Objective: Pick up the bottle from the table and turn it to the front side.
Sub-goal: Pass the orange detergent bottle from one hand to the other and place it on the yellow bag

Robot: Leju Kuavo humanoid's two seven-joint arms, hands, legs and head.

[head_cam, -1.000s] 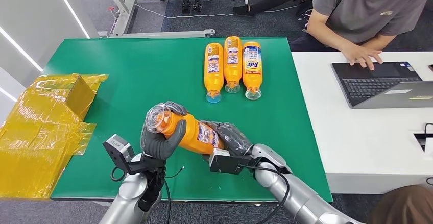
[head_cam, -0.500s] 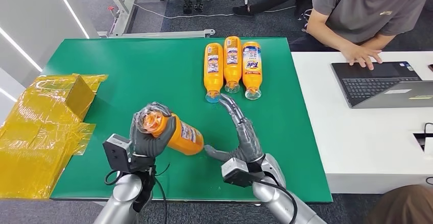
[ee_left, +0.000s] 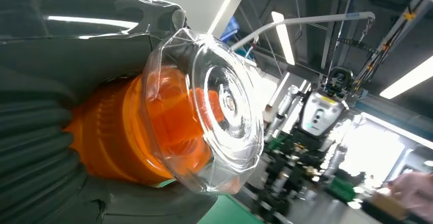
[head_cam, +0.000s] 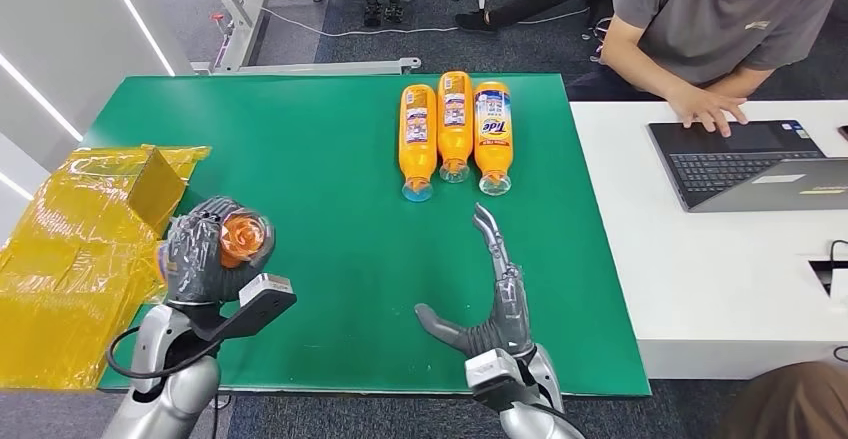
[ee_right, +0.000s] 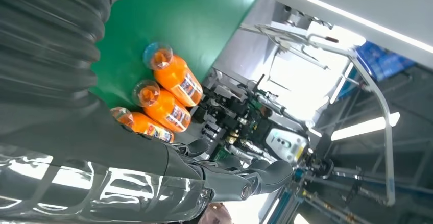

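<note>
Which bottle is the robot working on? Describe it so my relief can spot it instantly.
Start at the green table and find its near left corner. There the left hand grips an orange bottle, clear cap toward the camera. The other three bottles lie side by side at the far edge.

The left hand [head_cam: 208, 252] is raised over the table's near left part on a bent silver arm, its dark fingers [ee_left: 35, 147] and thick thumb wrapped tight around the neck of a bottle [head_cam: 243, 237] whose clear cap points toward the camera. The right hand [head_cam: 490, 299] holds nothing: it stands on edge above the table's near right part, fingers [head_cam: 492, 234] straight and stretched forward, thumb stuck out to the left. Its silver wrist rises from the lower edge.
</note>
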